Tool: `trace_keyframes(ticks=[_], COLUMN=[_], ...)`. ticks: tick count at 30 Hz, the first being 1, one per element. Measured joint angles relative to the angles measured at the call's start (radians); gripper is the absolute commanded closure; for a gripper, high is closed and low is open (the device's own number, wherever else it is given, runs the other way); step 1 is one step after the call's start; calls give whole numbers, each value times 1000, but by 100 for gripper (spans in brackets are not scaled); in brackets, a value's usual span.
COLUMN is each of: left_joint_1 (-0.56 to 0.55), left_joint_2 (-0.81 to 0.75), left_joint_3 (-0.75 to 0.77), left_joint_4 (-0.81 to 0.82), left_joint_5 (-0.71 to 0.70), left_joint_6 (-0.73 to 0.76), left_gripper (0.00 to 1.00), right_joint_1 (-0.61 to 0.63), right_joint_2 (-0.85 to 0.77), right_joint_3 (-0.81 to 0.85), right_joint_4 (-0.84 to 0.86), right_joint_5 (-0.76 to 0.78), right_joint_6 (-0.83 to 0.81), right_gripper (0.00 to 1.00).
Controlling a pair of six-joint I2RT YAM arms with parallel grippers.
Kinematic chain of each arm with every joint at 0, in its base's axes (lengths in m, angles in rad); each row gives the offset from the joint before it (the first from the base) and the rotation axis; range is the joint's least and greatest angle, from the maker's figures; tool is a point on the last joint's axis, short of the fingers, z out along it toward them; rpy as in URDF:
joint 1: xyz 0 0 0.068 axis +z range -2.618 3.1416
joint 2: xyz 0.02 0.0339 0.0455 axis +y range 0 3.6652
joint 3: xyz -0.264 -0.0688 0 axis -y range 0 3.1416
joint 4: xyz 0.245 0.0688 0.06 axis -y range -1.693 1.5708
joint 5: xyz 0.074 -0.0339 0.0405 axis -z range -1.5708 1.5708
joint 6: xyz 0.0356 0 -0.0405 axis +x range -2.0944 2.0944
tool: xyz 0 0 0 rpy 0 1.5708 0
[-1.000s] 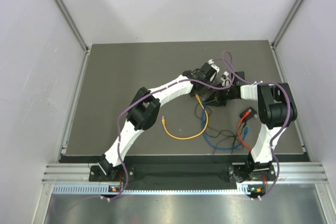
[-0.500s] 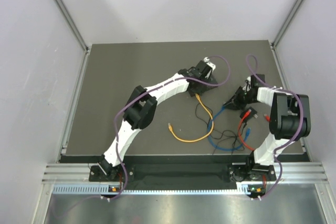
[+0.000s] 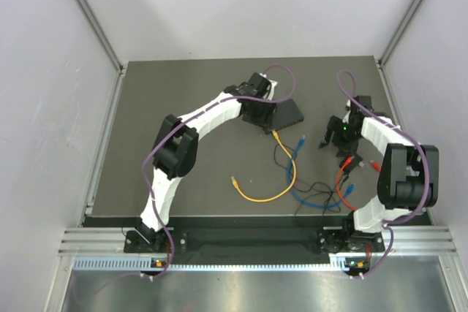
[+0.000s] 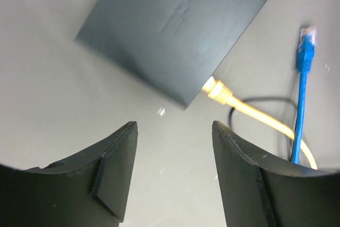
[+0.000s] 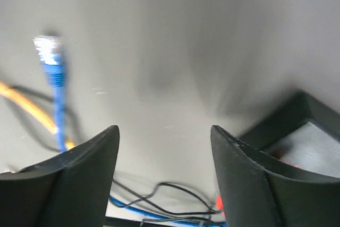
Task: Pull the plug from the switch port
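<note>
Left pincer (image 4: 172,131) and right pincer (image 5: 164,131) are hanging spread, empty. Blue plug (image 4: 306,46) is lying loose near switch (image 4: 175,25) (lid mark unreadable).

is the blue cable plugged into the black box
No, the blue plug lies loose on the table, apart from the black box; only the yellow cable goes into its edge.
</note>
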Motion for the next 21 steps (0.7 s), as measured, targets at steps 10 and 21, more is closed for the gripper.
trace_keyframes(ticks=[10,21], left_joint_1=[133,195], left_joint_2=[-85,-66], left_joint_3=[-130,-107], left_joint_4=[26,84], left_joint_5=[131,282], left_joint_6=[-36,-170], left_gripper=[36,36], right_joint_1=[190,239], right_joint_2=[89,329], right_joint_3=[213,190], right_joint_4=[175,534], right_joint_5=[-282,-548], right_joint_6=[19,240], right_gripper=[35,49])
